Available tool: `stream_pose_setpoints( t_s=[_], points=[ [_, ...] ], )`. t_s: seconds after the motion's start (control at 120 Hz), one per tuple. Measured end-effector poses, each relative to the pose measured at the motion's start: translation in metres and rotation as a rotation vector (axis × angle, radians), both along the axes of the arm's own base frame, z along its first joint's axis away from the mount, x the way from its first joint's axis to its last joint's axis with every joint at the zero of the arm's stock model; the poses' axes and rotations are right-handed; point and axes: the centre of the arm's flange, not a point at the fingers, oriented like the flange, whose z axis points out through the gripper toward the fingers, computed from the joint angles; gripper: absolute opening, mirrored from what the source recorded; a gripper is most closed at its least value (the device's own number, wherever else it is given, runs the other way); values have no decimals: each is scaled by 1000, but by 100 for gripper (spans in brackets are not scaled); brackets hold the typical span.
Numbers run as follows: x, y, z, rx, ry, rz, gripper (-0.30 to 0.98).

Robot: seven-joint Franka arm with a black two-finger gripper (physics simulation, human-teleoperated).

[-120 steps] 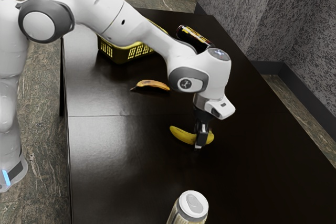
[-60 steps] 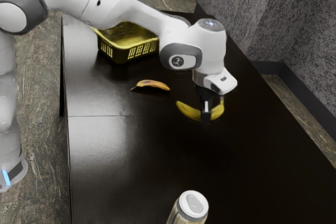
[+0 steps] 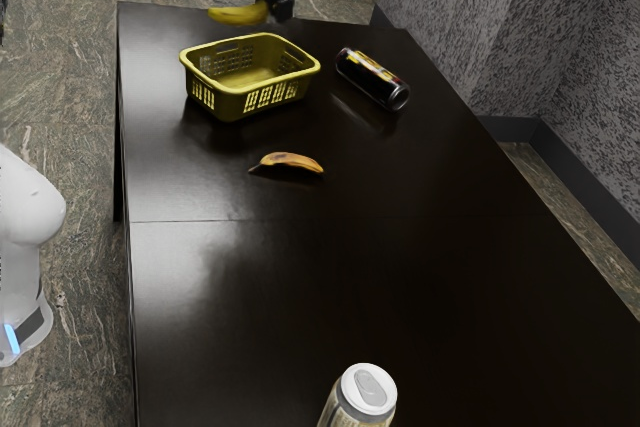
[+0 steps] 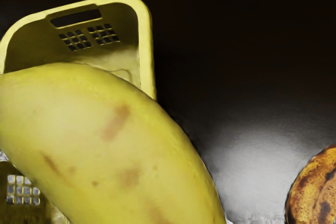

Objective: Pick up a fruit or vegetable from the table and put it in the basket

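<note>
Gripper (image 3: 275, 9): closed on the yellow banana (image 3: 238, 14), up in the air; a grip that slackens in the swing would drop the fruit short.
Yellow banana: points to nine o'clock from the grip, clock read on the exterior view with twelve at its top. It juts out well, so it could pivot, or an end could catch the rim on the way down.
Basket (image 3: 243, 102): upright, toward seven o'clock from the gripper, the banana not in it. Let go before being centred over it, and the fruit likely lands on the rim or outside; lower too far, and the hand may shove the wall.
Spotted banana (image 3: 291, 161): five o'clock from the basket, apart from it, little threatened.
Dark can (image 3: 372, 79): on its side at three o'clock from the basket; a knock might roll it.
Pale-topped can (image 3: 368, 390): upright, between five and six o'clock, well apart.
Table (image 3: 300, 287): dark, glossy, seamed across, with pale glare; a dropped banana might slide.
Floor (image 3: 70, 147): brown-grey, streaked like stone.
Wall (image 3: 480, 37): mottled grey, dark skirting at its foot.
</note>
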Motion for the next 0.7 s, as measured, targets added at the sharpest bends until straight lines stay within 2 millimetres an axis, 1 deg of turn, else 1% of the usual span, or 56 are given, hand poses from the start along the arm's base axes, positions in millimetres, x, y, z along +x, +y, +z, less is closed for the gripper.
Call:
stream_pose_setpoints(
  t_s=[0.025,0.067,0.142,0.2,0.25,0.3,0.5,0.6,0.7],
  points=[
    [-7,15,-2,-7,10,37,16],
    [-14,35,-7,-21,29,82,16],
    [-18,71,-28,-62,80,140,16],
    [-25,98,-38,-83,105,183,16],
    [-27,121,-42,-97,116,207,16],
    [-21,140,-42,-106,118,210,16],
    [11,191,-62,-143,131,167,15],
    [16,204,-64,-141,127,147,16],
    [25,213,-73,-146,130,123,16]
  ],
)
